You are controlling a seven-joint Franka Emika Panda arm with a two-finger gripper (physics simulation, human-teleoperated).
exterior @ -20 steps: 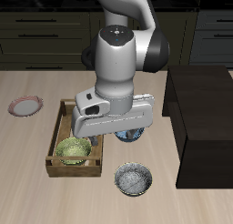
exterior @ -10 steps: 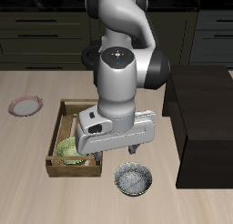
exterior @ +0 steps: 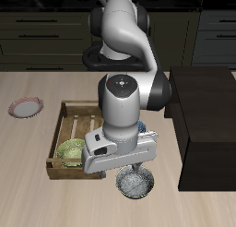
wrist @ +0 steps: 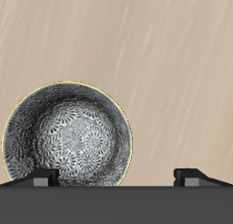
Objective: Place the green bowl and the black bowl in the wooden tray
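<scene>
One bowl, the green bowl, is already lying in the wooden tray; the gripper is hovering with fingers spread, probably empty; the black bowl is sitting below one fingertip, needing centring before descending.

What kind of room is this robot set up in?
Probably a simulated kitchen: dark cabinets with drawer fronts run behind a pale wooden table, and tableware sits on it, such as the black bowl, a pink-rimmed plate and the wooden tray.
</scene>
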